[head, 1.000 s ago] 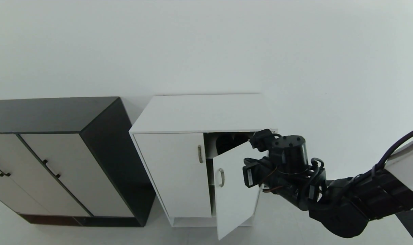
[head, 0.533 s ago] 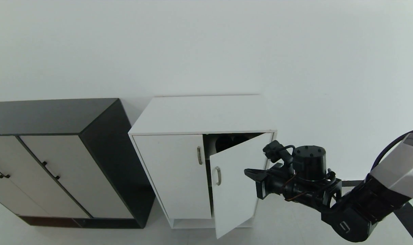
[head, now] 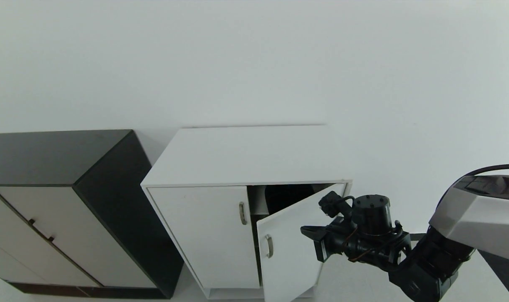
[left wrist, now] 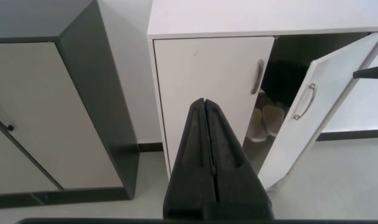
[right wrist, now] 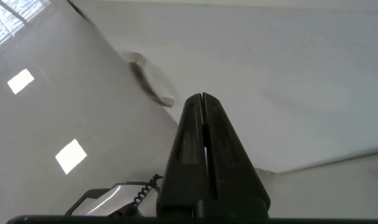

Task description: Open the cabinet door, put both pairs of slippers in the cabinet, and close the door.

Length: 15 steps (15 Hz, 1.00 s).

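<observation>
The white cabinet (head: 241, 155) stands against the wall, its left door (head: 204, 235) shut and its right door (head: 290, 247) partly ajar. My right gripper (head: 306, 230) is shut, its tip against the outer face of the right door (right wrist: 101, 81), past the handle (right wrist: 150, 84). In the left wrist view my left gripper (left wrist: 205, 106) is shut with nothing in it, held back from the cabinet (left wrist: 263, 15). Through the gap beside the ajar door (left wrist: 316, 106) a pair of pale slippers (left wrist: 266, 121) rests on a shelf inside.
A black cabinet (head: 48, 159) with light doors stands close to the white one's left side. The plain wall (head: 254, 63) runs behind both. Grey floor (left wrist: 326, 186) lies in front.
The head camera has shifted, so both cabinets sit lower and larger. My right gripper has come out from the door's edge to its outer face, and the door has swung further toward shut.
</observation>
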Available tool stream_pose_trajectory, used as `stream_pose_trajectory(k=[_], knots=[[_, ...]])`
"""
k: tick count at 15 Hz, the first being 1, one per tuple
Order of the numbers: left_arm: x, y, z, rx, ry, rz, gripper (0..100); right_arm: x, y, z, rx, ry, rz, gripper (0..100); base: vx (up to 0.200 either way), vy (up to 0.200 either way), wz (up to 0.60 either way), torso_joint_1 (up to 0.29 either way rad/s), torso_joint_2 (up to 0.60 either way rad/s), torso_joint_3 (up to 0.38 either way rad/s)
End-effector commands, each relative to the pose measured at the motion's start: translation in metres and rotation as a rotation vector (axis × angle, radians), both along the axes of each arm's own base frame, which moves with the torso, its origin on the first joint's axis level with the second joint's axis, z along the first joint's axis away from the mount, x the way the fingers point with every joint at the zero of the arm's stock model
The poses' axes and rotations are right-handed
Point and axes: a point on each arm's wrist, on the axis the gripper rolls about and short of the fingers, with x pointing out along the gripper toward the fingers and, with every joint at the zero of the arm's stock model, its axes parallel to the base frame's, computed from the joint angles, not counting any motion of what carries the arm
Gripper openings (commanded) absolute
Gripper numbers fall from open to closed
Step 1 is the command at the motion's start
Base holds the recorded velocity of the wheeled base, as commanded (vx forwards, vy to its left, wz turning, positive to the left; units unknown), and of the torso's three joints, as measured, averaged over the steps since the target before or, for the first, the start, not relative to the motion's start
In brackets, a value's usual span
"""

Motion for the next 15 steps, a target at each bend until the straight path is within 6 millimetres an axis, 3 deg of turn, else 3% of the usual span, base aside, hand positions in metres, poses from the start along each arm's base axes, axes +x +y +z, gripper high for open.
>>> stream_pose_trajectory(k=[1, 9, 15], knots=[[0.000, 0.000, 0.000, 0.000, -0.001, 0.001, 0, 0.006, 0.005, -0.011, -0.010, 0.015, 0.004, 0, 0.000, 0.000, 0.00, 0.000, 0.00, 0.000], [0.000, 0.000, 0.000, 0.000, 0.001, 0.001, 0, 0.030, 0.018, -0.005, 0.038, -0.042, -0.012, 0, 0.000, 0.000, 0.00, 0.000, 0.00, 0.000], [0.000, 0.000, 0.000, 0.000, 0.001, 0.001, 0, 0.046, 0.017, -0.004, 0.030, -0.033, -0.036, 0, 0.000, 0.000, 0.00, 0.000, 0.00, 0.000]])
